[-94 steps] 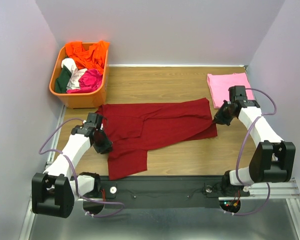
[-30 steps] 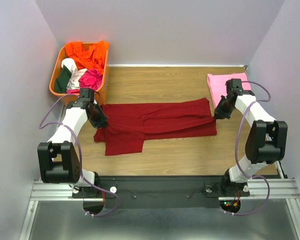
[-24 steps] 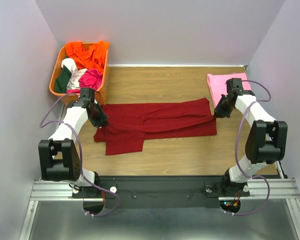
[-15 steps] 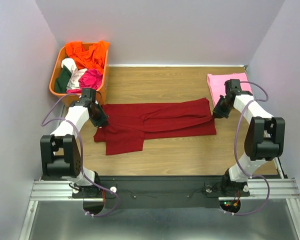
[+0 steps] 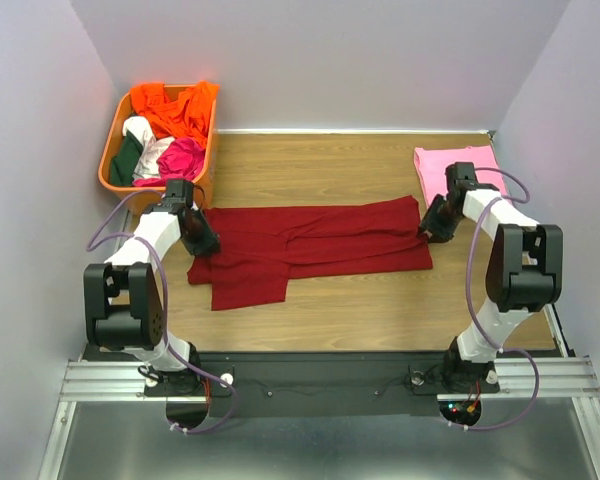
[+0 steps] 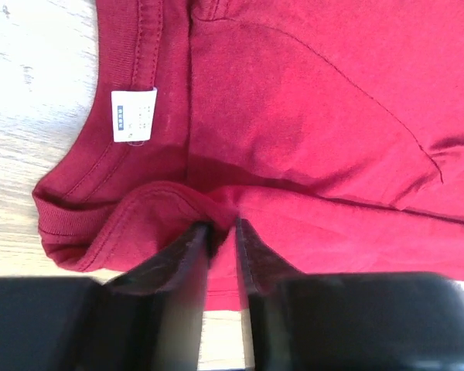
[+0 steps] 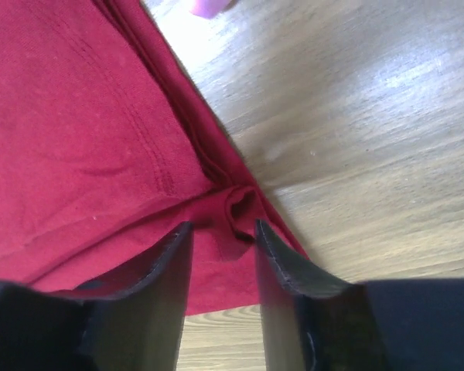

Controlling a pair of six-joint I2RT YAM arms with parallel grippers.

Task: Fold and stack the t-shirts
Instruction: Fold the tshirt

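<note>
Wooden counter (image 5: 380,300): maroon t-shirt (image 5: 320,238) lies as a folded band, long axis left–right. Left gripper (image 6: 223,232) sits at its collar end, right gripper (image 7: 220,228) at its hem end; both jaws parted, cloth loose between. Pink t-shirt (image 5: 458,168) lies just beyond the maroon's hem end, right arm nearer.

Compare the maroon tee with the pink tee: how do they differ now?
The maroon tee is dark red; the pink tee is light pink. The maroon tee lies stretched long across the middle, only partly folded; the pink tee is a compact folded rectangle at the far right. The left gripper and right gripper sit at the maroon tee's ends; neither is on the pink tee. Both tees lie flat on the table.
</note>
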